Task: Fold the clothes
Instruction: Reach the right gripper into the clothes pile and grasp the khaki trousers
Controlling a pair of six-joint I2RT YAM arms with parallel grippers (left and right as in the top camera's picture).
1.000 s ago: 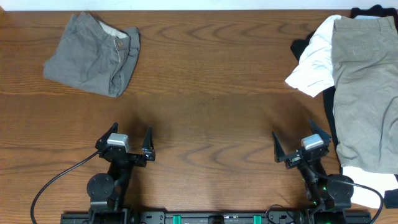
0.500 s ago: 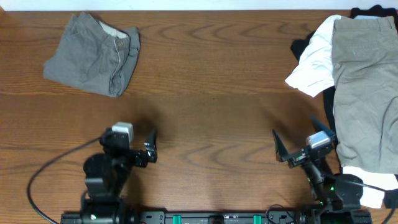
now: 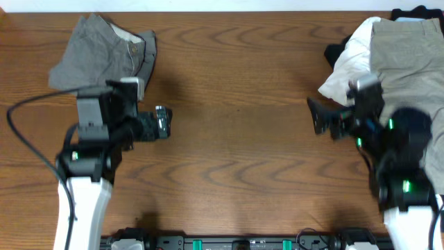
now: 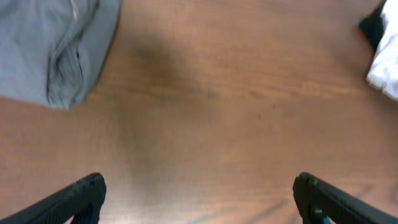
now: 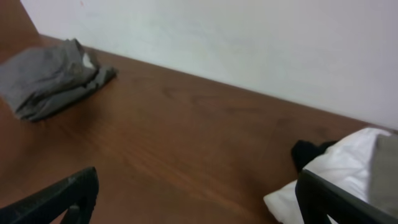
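Broadly, wood-grain table (image 3: 236,104), khaki shorts (image 3: 409,55) at right, white wall (image 5: 249,43) behind.

A robotics laboratory test bench is indicated. A wood-grain table (image 3: 236,104) is set against a plain white wall (image 5: 249,37). Two robot arms, the left arm (image 3: 83,201) and the right arm (image 3: 406,187), are mounted on a black base rail (image 3: 236,244) at the table's near edge. A black cable (image 3: 9,118) is routed over the table's left side.
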